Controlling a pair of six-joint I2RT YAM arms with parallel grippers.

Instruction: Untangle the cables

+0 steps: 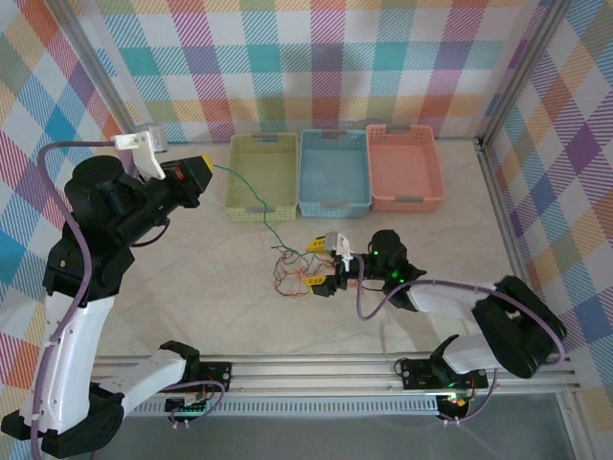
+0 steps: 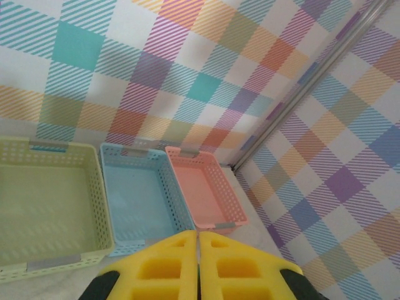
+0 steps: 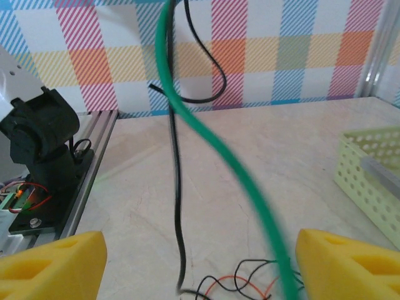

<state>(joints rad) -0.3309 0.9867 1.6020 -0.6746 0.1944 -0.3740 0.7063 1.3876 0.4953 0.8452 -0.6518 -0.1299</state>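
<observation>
The left gripper (image 1: 199, 175) is pinching a green strand (image 3: 206, 139) with jaws shut, holding it high — apparently to draw it taut out of the cables (image 1: 295, 270), which are lying knotted below and to its right. The right gripper (image 1: 316, 264) is standing wide open above that knot, strands passing between its fingers (image 3: 53, 259), likely ready to pin the rest.

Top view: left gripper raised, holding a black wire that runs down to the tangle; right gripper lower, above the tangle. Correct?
No, that wire is green, not black: the top view shows it running from the left gripper down to the tangle. The rest holds.
</observation>
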